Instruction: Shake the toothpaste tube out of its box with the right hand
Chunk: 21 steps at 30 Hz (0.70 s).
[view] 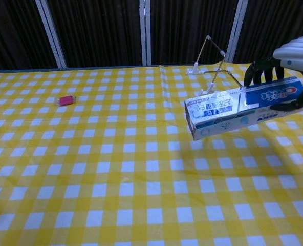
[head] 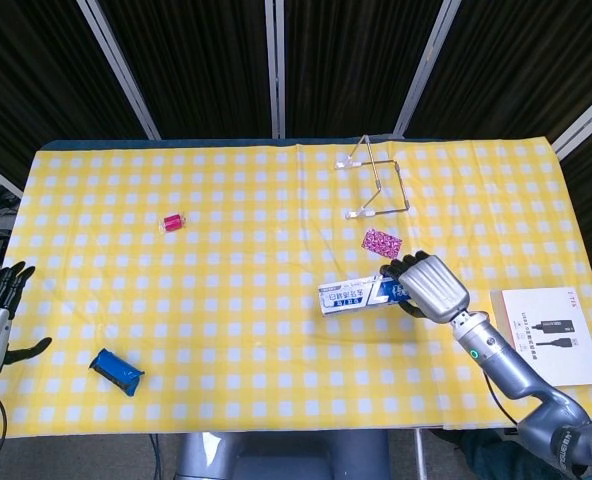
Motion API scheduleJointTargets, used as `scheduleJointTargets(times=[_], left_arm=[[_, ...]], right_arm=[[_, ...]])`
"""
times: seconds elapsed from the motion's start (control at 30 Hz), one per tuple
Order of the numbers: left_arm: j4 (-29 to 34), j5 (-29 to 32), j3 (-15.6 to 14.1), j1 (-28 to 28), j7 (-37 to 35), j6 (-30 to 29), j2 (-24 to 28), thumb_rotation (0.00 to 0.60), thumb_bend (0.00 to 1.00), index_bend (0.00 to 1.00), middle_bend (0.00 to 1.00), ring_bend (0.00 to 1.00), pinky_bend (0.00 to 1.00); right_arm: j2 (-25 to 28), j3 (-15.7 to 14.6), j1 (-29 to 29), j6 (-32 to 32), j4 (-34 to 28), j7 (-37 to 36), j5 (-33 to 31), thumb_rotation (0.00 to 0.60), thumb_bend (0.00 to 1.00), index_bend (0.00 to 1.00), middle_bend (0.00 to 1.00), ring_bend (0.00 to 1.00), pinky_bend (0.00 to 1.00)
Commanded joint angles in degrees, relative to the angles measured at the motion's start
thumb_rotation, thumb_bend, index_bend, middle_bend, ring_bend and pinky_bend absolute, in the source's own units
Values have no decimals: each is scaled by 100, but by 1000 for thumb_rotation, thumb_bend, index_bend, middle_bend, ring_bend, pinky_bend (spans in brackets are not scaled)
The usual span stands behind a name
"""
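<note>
Both views are evenly and brightly lit from above, so the yellow checked tablecloth reads clean and saturated against the near-black curtains behind it. Shadows are soft and faint, the clearest a pale patch on the cloth under the raised toothpaste box, whose glossy side shows mild glare in the chest view. Focus is sharp across the table in the head view, while in the chest view the right hand at the frame edge looks slightly soft and washed out
</note>
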<state>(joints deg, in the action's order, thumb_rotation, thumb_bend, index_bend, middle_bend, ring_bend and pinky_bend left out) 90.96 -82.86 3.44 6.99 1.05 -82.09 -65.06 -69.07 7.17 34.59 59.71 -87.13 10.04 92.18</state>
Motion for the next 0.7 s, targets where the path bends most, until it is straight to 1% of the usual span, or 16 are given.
scheduleJointTargets(times=[0.03, 0.13, 0.27, 0.37, 0.6, 0.7], left_arm=[[10, -20, -7, -6, -16, -16, 12, 600, 0, 0, 0, 0, 0], [25, -51, -18, -12, -28, -36, 24, 600, 0, 0, 0, 0, 0], [44, -80, -34, -18, -37, -50, 38, 600, 0, 0, 0, 0, 0], [49, -81, -36, -21, -45, -53, 44, 600, 0, 0, 0, 0, 0], [52, -73, -39, -12, -39, -30, 46, 600, 0, 0, 0, 0, 0], [54, -72, -41, -12, -30, -31, 46, 600, 0, 0, 0, 0, 0]], right_arm=[[463, 180, 80, 342, -389, 1102, 341, 600, 286, 415, 475, 411, 442], [609, 260, 118, 464, -478, 1758, 498, 600, 289, 416, 469, 412, 442], [772, 365, 187, 671, -424, 2890, 883, 600, 305, 420, 466, 412, 442], [894, 405, 230, 775, -375, 3481, 1167, 600, 318, 421, 455, 411, 442], [1128, 436, 292, 853, -328, 3970, 1505, 600, 327, 423, 446, 411, 442], [1229, 452, 288, 841, -339, 4060, 1511, 600, 329, 425, 447, 411, 442]])
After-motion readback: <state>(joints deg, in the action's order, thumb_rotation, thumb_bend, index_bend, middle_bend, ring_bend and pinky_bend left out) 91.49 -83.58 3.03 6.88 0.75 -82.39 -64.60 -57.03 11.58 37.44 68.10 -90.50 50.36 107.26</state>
